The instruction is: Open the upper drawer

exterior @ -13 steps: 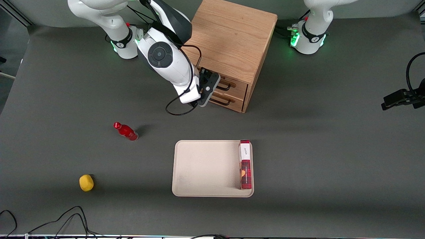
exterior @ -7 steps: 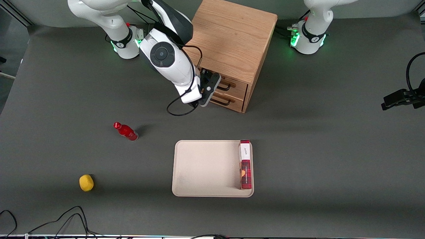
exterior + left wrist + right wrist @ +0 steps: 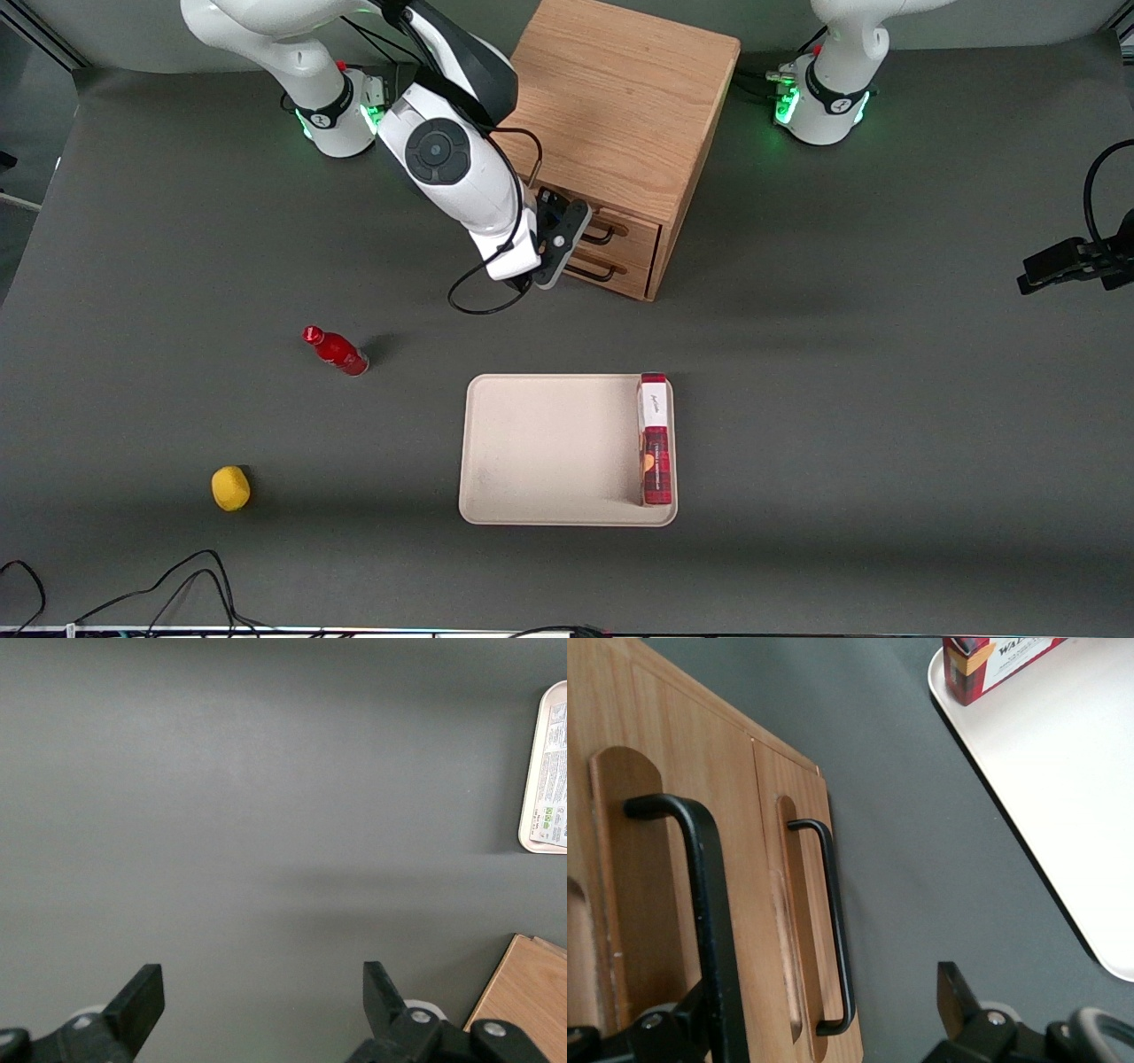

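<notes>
The gripper (image 3: 574, 232) is held right in front of the cabinet (image 3: 620, 115), at the end of the drawer fronts nearer the working arm. In the right wrist view the jaws are seen spread, one finger (image 3: 700, 1014) against the near handle and the other finger (image 3: 957, 1001) well clear of it over the bare table (image 3: 921, 859).

The upper drawer (image 3: 631, 229) is the higher of the two fronts and appears shut, flush with the cabinet face. Its handle (image 3: 700, 904), a thin black bar, runs along the drawer front, so its long axis lies across the gap between the fingers. The bar sits close to one finger rather than midway; a small sideways shift would probably be needed before a centred grasp can be made. The lower handle (image 3: 833, 930) is seen just beside it, between the two fingers, so the wrong bar could be caught if the closing is done here.

Room for the pull is judged ample: between the cabinet front and the tray (image 3: 549, 443) only open table is found, and the bottle (image 3: 337, 351) lies well apart toward the working arm's end.
</notes>
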Controlling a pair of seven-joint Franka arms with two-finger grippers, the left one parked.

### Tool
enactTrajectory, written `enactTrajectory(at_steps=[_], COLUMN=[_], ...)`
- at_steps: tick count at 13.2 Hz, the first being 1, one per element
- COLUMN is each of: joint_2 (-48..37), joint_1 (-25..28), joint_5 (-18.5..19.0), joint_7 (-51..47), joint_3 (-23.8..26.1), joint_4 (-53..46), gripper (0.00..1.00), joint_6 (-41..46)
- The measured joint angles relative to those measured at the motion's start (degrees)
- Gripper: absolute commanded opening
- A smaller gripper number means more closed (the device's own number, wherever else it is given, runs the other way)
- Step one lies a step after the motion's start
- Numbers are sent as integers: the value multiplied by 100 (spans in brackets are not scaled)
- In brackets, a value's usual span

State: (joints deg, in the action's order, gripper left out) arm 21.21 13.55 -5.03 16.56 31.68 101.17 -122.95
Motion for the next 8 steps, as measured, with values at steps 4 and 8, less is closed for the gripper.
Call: enactTrajectory(at_steps=[4, 8], joint_2=[89, 201], joint_1=[-29, -65], joint_5=[159, 212], joint_7=[0, 0], joint_3=[-129, -149], joint_4=[-70, -218], gripper=[100, 100], joint_6=[-90, -90])
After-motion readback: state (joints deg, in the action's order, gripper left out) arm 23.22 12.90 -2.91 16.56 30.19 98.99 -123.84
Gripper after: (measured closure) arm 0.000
